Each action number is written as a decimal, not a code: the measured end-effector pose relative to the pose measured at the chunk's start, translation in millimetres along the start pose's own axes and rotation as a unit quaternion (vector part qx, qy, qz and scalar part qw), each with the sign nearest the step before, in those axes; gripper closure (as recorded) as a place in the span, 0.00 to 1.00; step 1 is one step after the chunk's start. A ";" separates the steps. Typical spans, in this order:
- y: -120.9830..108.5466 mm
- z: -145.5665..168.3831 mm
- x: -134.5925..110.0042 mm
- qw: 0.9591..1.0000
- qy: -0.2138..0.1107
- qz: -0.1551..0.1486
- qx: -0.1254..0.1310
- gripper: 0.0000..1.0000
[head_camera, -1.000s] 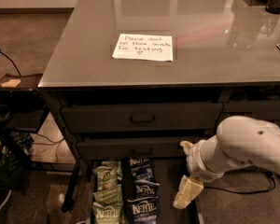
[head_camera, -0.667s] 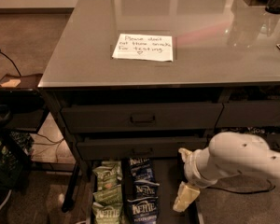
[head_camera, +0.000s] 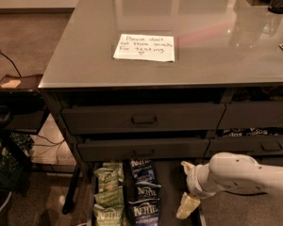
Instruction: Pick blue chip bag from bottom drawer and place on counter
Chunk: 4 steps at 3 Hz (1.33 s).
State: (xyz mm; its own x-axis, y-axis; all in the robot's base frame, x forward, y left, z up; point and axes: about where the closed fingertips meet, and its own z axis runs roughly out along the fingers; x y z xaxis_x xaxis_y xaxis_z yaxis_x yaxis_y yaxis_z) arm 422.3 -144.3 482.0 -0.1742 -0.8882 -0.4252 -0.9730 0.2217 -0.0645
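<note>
- Our gripper (head_camera: 184, 189) hangs over the bottom drawer's (head_camera: 172, 192) right edge — fingers spread, empty — we judge it still to the right of the blue chip bag (head_camera: 142, 194)
- The counter (head_camera: 85, 55) waits above

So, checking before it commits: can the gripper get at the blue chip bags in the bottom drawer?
Probably yes. The gripper hangs over the open bottom drawer, jaws apart, just beside the blue chip bags; nothing covers them or lies between.

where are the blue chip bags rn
In the camera view, lower centre: the blue chip bags lie in a row inside the open bottom drawer, green chip bags on their left, the open gripper just to their right.
</note>
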 end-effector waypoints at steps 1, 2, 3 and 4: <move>15.8 46.8 20.4 0.999 -0.011 0.012 -0.039 0.00; 27.7 83.4 33.2 0.996 -0.031 0.036 -0.072 0.00; 44.3 123.9 32.5 0.988 -0.068 0.067 -0.121 0.00; 49.9 130.5 33.9 0.987 -0.070 0.070 -0.128 0.00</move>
State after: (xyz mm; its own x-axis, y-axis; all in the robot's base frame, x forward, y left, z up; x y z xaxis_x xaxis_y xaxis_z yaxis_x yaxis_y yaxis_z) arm 387.6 -110.8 346.5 -0.3042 -0.7882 -0.5350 -0.9505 0.2135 0.2259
